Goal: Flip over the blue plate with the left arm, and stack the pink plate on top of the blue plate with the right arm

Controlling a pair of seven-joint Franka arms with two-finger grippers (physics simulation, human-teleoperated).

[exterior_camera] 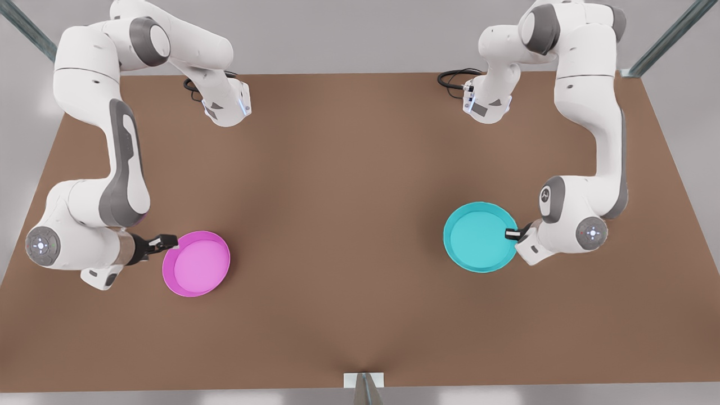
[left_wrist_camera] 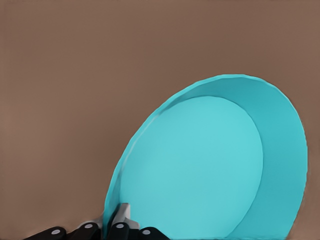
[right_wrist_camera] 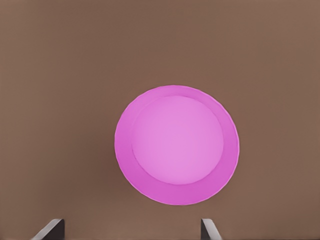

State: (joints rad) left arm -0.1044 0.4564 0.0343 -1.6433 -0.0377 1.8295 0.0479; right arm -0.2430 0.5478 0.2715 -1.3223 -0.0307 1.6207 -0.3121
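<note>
Already the left gripper [exterior_camera: 511, 234] is closing its two fingers on the rim of the blue plate [exterior_camera: 479, 237]: in the left wrist view one finger is sitting inside the rim and the other outside it, with the thin wall pinched between them, so the grasp is made. From this gripper [left_wrist_camera: 114, 225] the blue plate [left_wrist_camera: 210, 165] is spreading outward and seems tilted, with its far edge higher than the held edge, although I cannot tell for sure whether it is leaving the brown table [exterior_camera: 349, 185]. Its hollow side is facing up toward the front camera, so the flip is, in my judgement, only beginning and not yet done.

The right gripper [exterior_camera: 163, 243] is at the other side, on the front view's left, just beside the edge of the pink plate [exterior_camera: 196, 263]. In the right wrist view its two fingertips [right_wrist_camera: 50, 229] are standing wide apart and nothing is between them; the pink plate [right_wrist_camera: 176, 145] is lying flat on the table a little ahead of them, hollow side up. So this gripper is holding nothing, and the right arm is waiting for its turn.

The two plates are well apart from each other. What is left, as I judge it: turning the blue plate over, then grasping the pink plate, carrying it across and setting it on top.
</note>
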